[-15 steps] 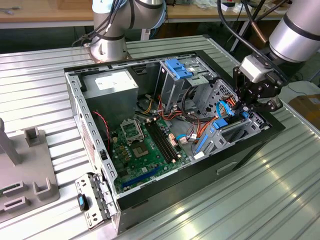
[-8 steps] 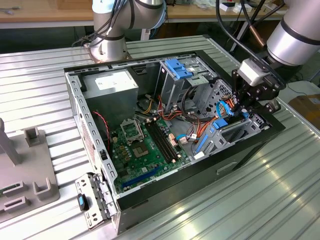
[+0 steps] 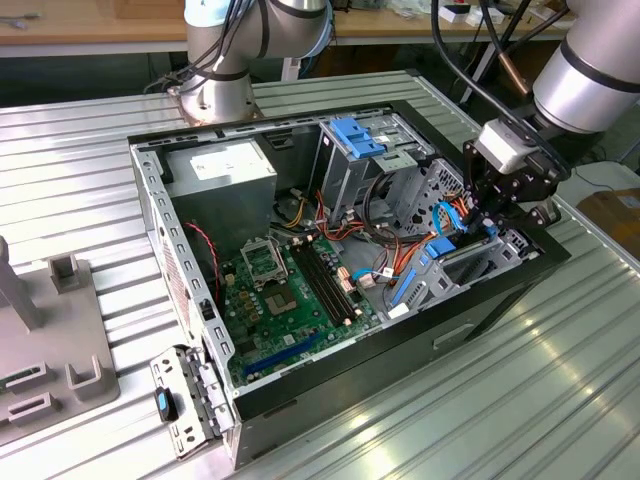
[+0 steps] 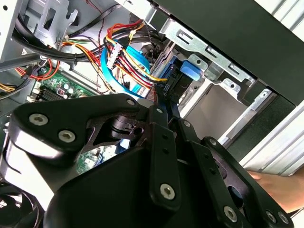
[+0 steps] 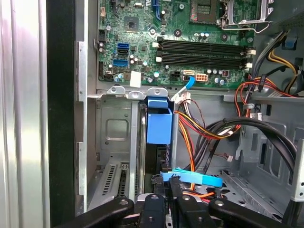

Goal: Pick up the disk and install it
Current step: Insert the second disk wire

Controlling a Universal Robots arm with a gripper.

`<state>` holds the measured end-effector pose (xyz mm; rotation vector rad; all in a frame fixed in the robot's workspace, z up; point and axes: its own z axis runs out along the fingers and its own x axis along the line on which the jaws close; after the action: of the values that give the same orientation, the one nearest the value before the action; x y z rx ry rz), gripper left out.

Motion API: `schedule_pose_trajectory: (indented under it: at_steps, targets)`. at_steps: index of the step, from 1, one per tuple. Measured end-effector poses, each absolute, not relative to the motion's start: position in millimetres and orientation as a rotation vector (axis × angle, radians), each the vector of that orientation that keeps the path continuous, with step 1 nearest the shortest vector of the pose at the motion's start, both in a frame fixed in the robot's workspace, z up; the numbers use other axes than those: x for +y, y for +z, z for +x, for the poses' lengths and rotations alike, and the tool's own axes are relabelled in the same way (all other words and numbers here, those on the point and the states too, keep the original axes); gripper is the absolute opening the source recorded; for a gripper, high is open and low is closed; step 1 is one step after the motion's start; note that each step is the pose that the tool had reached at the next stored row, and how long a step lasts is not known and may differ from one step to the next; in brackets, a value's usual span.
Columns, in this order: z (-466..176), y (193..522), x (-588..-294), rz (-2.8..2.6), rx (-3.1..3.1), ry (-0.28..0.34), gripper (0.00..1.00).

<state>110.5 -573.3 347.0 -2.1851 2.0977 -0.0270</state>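
The gripper (image 3: 487, 222) is low inside the open computer case (image 3: 500, 290), at the corner on the exterior view's right, and its black fingers (image 5: 164, 197) are pressed close together on the thin edge of the disk (image 5: 154, 161). The disk stands on its edge in a narrow metal slot (image 5: 118, 137) by the case wall, with its blue plastic rail (image 5: 158, 122) sticking up at the end. In the second wrist view the gripper (image 4: 164, 111) reaches down toward the blue part of the disk (image 4: 190, 69), which sits tucked under the metal frame. The big silver table (image 3: 90, 160) with long ridges holds the case. The robot arm (image 3: 585, 70) comes in from the exterior view's right, and another arm's round base (image 3: 215, 95) stands behind the case. A grey power box (image 3: 222, 172) with a white label sits in the far corner of the case. The green board (image 3: 290, 300) lies flat on the bottom of the case, and it shows in the first wrist view (image 5: 190, 38) too. A grey drive cage (image 3: 365, 165) with a blue latch (image 3: 357, 135) on top stands near the middle back. Red, yellow and orange wires (image 4: 128, 57) and a flat blue cable (image 5: 194, 178) run just beside the gripper. A grey holder (image 3: 50, 340) rests on the table at the exterior view's left.
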Motion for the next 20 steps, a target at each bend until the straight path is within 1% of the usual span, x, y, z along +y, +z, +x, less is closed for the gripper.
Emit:
schedule_pose_trajectory:
  at_steps: [20]
  targets:
    - [108.8, 342.8, -573.9, -2.185, 2.098, -0.027, 0.16]
